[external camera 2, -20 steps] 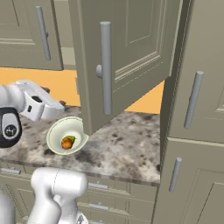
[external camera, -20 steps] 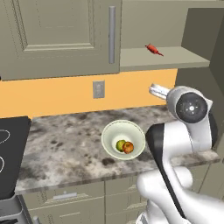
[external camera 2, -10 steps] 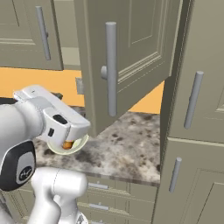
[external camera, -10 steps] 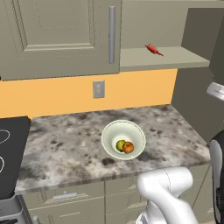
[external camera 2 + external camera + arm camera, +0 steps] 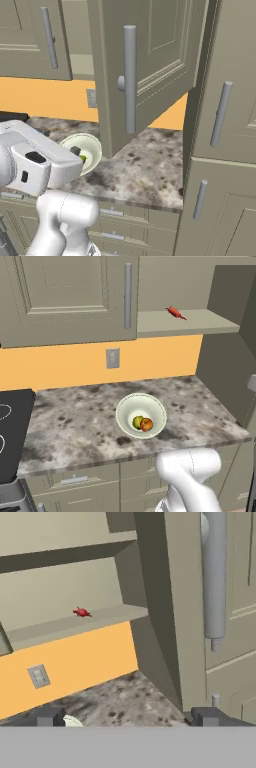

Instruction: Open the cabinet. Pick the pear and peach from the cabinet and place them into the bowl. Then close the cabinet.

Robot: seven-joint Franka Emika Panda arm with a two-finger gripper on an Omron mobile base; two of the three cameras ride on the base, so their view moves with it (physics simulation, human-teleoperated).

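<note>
Gripper [image 5: 127, 717] was spread wide, nothing between the tips, nothing held. Hand view: the two dark fingertips [image 5: 49, 716] sat at the bottom edge, far apart. The open cabinet door [image 5: 195, 602] filled the 1–3 o'clock side, and its vertical bar handle [image 5: 214, 577] ran at about 1 o'clock from the gripper, clear of both tips. Cabinet shelf [image 5: 75, 626] lay at 11 o'clock, further off, with a small red pepper-like item [image 5: 81, 612] on it. A sliver of the bowl [image 5: 73, 722] rim showed just right of the left-hand tip, at roughly 9 o'clock from the gripper midpoint. Wall outlet [image 5: 38, 676] on the orange backsplash sat at 10 o'clock.

Left base view: the bowl [image 5: 141, 415] stood on the speckled counter [image 5: 75, 421], roughly centre. The pear [image 5: 137, 422] and peach [image 5: 146, 424] lay inside it, touching, pear on the left (both low in the bowl, toward its near side). The cabinet [image 5: 65, 296] left door was shut, with the right-hand shelf exposed at 1 o'clock from the bowl, red item [image 5: 175, 312] on it.

Right base view: the swung-out door [image 5: 145, 65] hung over the counter, its handle [image 5: 129, 80] facing the camera; the bowl [image 5: 85, 150] sat at 7 o'clock below the door, partly hidden by the arm.
</note>
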